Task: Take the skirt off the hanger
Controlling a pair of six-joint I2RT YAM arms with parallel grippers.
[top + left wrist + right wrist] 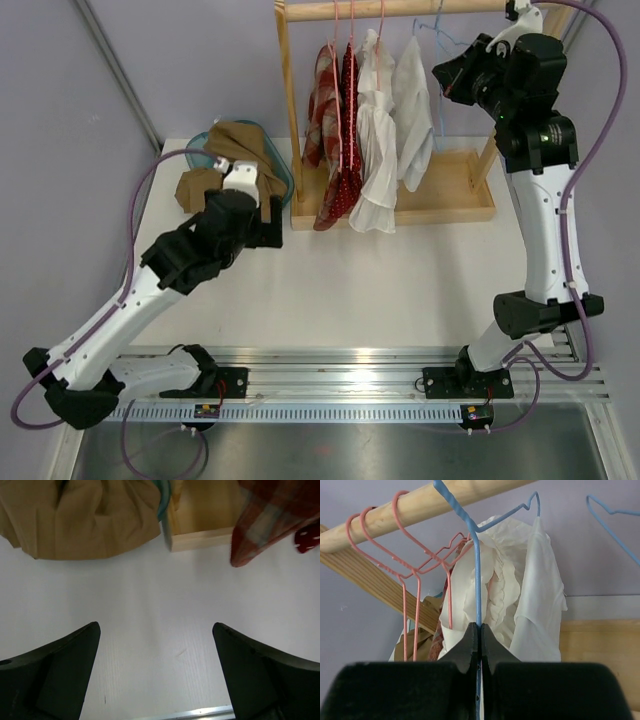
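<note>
Progress early: right tool (480, 632) pinched tight on blue hanger (478, 570) just below wooden rail (410, 507), left tool (155, 635) spread wide, empty, well below rail, white skirt (535, 600) not yet off blue hanger, unhooking and stripping outstanding.

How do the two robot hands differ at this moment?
The left gripper is open and empty; the right gripper is shut on the blue hanger. The left gripper hangs well above the white table; the right gripper is high up by the wooden rail. Both have two black fingers.
</note>
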